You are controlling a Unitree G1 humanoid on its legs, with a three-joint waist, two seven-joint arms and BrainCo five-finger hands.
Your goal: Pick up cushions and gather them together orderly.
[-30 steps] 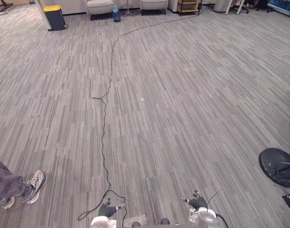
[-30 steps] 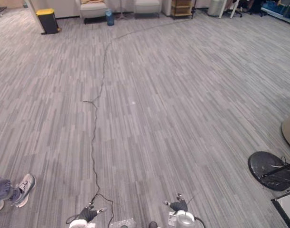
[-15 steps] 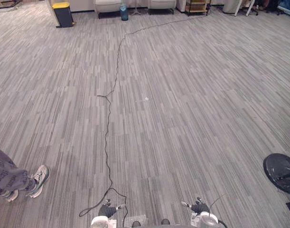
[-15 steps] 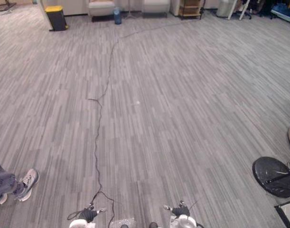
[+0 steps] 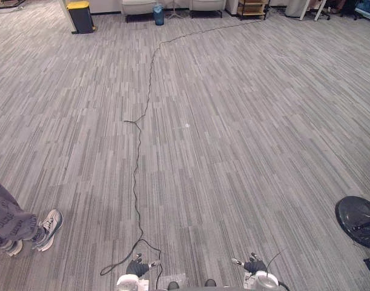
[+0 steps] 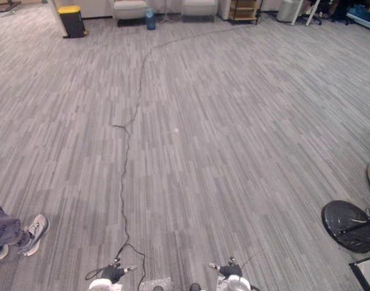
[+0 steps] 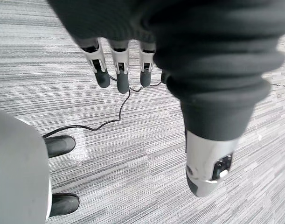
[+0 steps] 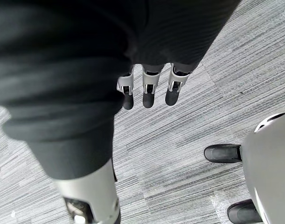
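Still idle: left hand [image 5: 137, 267], right hand [image 5: 253, 265].

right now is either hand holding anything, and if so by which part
Nothing is held. The left hand and the right hand both hang with fingers straight and empty above the carpet.

Matt striped carpet floor [image 5: 233, 151]; glossy black disc [image 5: 357, 212].

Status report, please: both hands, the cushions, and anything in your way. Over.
Left hand open, empty. Right hand open, empty. No cushion held yet. Person's shoes at left, black round base at right.
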